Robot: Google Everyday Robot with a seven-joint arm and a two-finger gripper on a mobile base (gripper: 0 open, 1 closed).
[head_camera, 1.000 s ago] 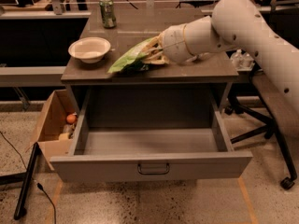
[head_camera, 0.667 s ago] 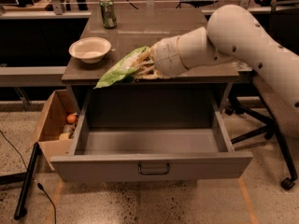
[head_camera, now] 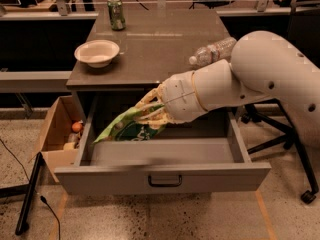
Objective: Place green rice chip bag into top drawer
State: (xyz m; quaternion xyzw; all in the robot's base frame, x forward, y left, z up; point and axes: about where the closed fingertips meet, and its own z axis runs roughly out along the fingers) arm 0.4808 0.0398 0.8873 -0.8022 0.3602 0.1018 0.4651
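The green rice chip bag is a crumpled light-green foil bag, held tilted with its free end pointing down and left. My gripper is shut on its right end, at the end of my white arm reaching in from the right. The bag hangs just above the left half of the open top drawer, a wide shallow grey metal drawer pulled out from under the table, with a dark loop handle on its front panel. The bag's right end is hidden by the fingers.
On the brown table stand a white bowl, a green soda can and a plastic bottle. A brown cardboard box with small items sits on the floor left of the drawer. An office chair base is at right.
My arm has moved forward and down off the table top, carrying the bag from the table's front edge to just over the open drawer.
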